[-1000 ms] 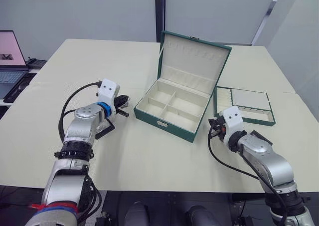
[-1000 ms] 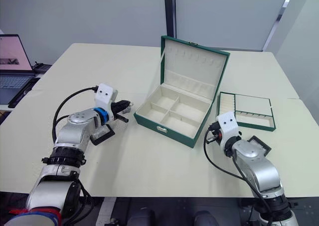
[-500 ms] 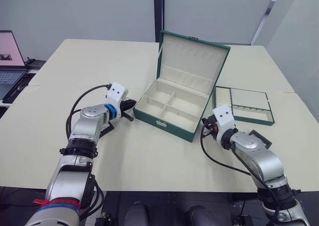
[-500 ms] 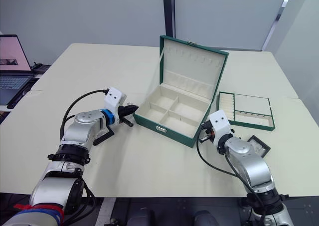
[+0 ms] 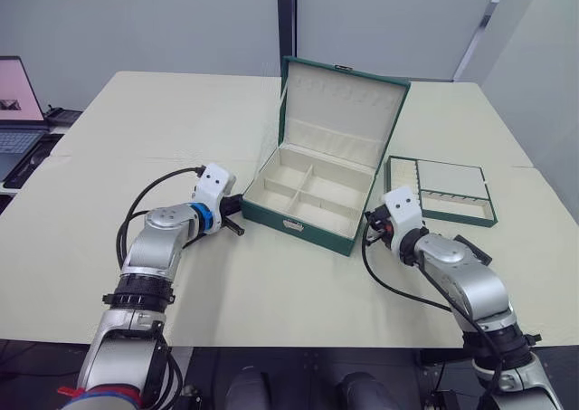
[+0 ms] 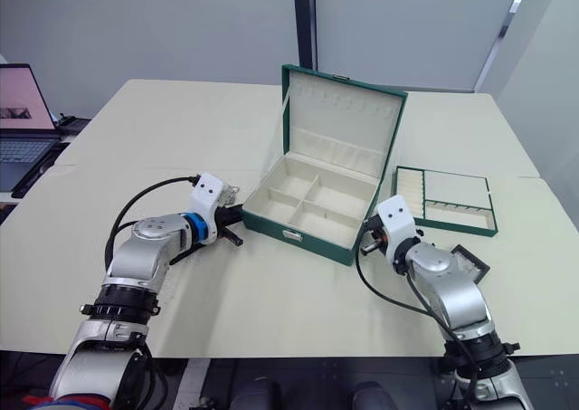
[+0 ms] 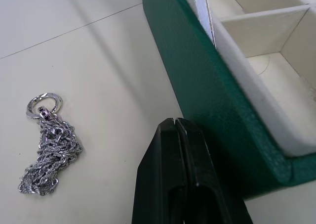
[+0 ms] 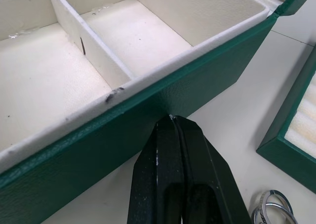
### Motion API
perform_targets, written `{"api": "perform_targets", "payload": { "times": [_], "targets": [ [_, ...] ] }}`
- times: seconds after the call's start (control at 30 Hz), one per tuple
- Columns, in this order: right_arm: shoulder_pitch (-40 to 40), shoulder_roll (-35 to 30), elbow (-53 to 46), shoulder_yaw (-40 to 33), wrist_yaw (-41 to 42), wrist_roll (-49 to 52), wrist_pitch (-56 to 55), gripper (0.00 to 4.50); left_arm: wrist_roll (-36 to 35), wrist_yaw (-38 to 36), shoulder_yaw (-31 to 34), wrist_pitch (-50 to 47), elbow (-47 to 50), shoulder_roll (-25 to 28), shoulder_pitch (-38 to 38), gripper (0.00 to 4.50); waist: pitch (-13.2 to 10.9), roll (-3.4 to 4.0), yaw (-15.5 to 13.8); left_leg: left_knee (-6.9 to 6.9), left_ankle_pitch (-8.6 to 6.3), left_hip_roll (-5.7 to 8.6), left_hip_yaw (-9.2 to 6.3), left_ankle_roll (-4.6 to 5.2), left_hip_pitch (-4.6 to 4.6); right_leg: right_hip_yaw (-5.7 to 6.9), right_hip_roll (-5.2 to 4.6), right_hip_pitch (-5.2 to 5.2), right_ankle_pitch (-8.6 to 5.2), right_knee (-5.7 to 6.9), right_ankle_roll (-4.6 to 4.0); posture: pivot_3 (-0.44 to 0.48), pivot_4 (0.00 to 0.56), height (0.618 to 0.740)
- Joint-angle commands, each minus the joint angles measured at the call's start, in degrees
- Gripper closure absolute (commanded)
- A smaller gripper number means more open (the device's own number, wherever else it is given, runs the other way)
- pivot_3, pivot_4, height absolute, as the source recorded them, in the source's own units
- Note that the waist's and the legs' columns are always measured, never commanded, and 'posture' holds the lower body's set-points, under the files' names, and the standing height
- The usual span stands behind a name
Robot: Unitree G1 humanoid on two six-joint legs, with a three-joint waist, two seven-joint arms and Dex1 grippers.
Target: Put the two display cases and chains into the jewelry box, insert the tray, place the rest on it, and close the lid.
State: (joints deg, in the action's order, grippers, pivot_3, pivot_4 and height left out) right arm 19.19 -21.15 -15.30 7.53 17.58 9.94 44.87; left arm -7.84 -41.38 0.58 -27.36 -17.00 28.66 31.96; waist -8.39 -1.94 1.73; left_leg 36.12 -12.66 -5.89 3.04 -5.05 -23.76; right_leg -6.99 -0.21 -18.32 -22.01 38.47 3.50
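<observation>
The left hand (image 7: 175, 121) has its two black fingers pressed together with nothing between them, its tip just beside the outer wall of the open green jewelry box with cream lining (image 5: 312, 193), at the box's left near corner. Beside this hand, on the pale cream counter (image 5: 136, 138), a bunched silver chain with a ring clasp (image 7: 47, 152) lies apart from the box wall. The right hand (image 8: 172, 119) is likewise closed on nothing, its fingertips right up against the box's green wall at the right near corner; whether they touch it I cannot tell. Near that hand a pair of silver rings (image 8: 269, 206) rests on the counter. The box stands near the middle of the counter, its lid (image 5: 339, 98) upright toward the far edge and its four cream compartments bare. Toward the counter's right edge, just beside the box, lies the flat green tray with cream slots (image 5: 441, 188). A small black case (image 6: 470, 265) sits by the right forearm, nearer the front edge. A laptop (image 5: 18, 102) stands beyond the counter's left edge
</observation>
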Motion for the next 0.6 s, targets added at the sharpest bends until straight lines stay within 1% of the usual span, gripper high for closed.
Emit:
{"api": "perform_targets", "payload": {
  "times": [0.03, 0.23, 0.47, 0.6],
  "targets": [
    [1.26, 0.54, -1.16, 0.43, 1.68, 0.17, -1.66, 4.48, -2.05, -0.56, 0.38, -1.70, 6.49, -0.06, -1.24, 4.50, 0.00, 0.00, 0.01, 0.00, 0.00, 0.00, 0.00, 0.00, 0.00, 0.00, 0.01, -0.01, 0.00, 0.03, 0.00, 0.000, 0.150, 0.740],
    [0.41, 0.40, -1.47, 0.31, 2.25, -0.21, -2.09, 4.48, -3.63, -0.87, 0.65, -6.27, 14.66, 0.62, -6.28, 4.50, 0.00, 0.01, 0.09, -0.01, 0.01, 0.00, 0.02, -0.01, 0.00, -0.05, 0.02, -0.04, 0.00, 0.06, 0.01, 0.000, 0.150, 0.740],
    [0.39, 0.73, -1.06, -0.09, 2.47, -0.96, -2.26, 4.48, -4.98, -0.93, 0.53, -9.64, 19.86, 0.58, -9.38, 4.50, -0.01, 0.01, -0.02, -0.01, 0.01, 0.00, 0.01, -0.02, 0.00, -0.06, 0.02, -0.05, 0.00, 0.07, 0.01, 0.000, 0.150, 0.740],
    [0.49, 1.05, -0.78, -0.39, 2.27, -1.52, -2.43, 4.48, -5.35, -0.70, 0.25, -10.62, 21.20, 0.05, -10.19, 4.50, -0.01, 0.01, -0.02, -0.01, 0.01, 0.00, 0.01, -0.02, 0.00, -0.05, 0.02, -0.05, 0.00, 0.07, 0.01, 0.000, 0.150, 0.740]
  ]
}}
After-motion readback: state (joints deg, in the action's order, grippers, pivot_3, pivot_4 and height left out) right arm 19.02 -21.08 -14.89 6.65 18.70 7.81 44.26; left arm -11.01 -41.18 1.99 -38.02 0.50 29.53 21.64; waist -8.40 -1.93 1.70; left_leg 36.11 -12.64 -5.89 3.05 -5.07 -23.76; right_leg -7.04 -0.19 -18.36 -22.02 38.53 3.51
